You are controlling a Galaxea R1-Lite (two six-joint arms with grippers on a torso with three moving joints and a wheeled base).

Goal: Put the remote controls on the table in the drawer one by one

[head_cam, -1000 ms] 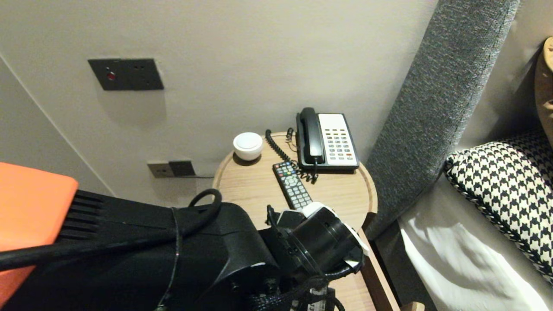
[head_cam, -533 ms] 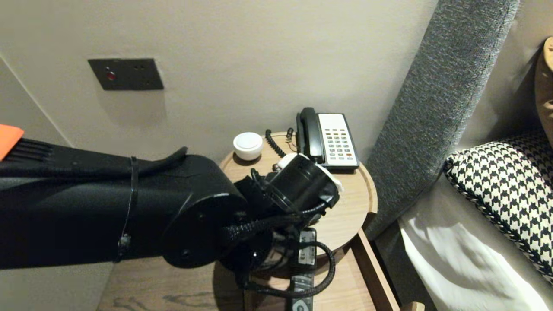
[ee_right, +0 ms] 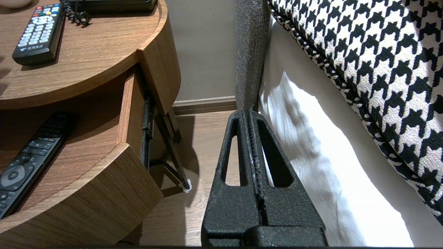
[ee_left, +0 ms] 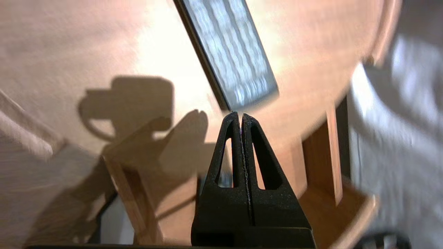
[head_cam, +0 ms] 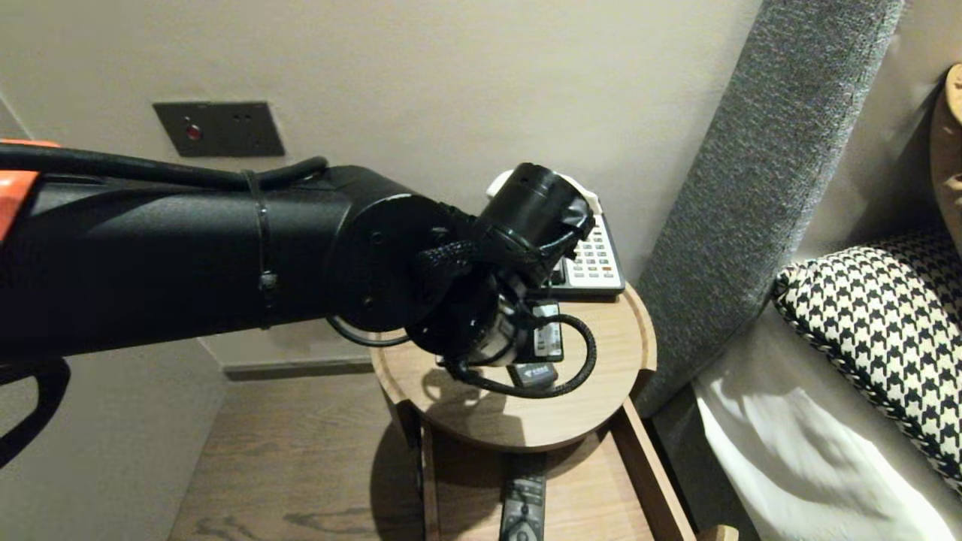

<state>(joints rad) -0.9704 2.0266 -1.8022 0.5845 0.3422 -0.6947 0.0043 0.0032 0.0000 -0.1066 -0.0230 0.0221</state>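
The slim black plastic remote [ee_right: 38,33] is lying flat on the round wooden tabletop [ee_right: 104,52], just in front of the telephone [ee_right: 110,4]. Its long axis is running from the telephone's coiled cord [ee_right: 74,15] toward the front edge, with coloured buttons at the telephone end and unreadable white print at the other. The left claw [ee_left: 241,116], pressed together and empty, is hovering near that far end. A second remote [ee_right: 31,162] is lying in the open drawer [ee_right: 131,103] below. The right claw [ee_right: 250,114], also pressed together, is hanging well away from the telephone, beside the bed [ee_right: 311,166].
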